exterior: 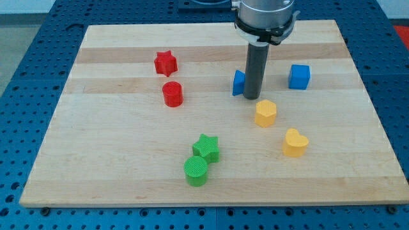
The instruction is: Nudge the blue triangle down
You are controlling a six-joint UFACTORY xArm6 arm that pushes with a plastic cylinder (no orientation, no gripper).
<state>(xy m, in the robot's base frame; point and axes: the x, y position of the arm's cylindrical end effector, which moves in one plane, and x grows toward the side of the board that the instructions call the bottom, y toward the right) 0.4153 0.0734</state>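
Camera view. No claw is fitted, so no opening state can be told; the arm ends in a dark rod whose tip [252, 98] is set against the right side of the blue triangle [238, 82], which is partly hidden behind the rod, above the table's [115, 166] centre. A blue cube [299, 76] lies to the right, apart. A red star [165, 62] and red cylinder [172, 94] sit left. A yellow hexagon [265, 113] and yellow heart [295, 142] lie below the tip; a green star [206, 147] touches a green cylinder [196, 171]. The wooden table is bordered by a blue perforated surface [38, 70].
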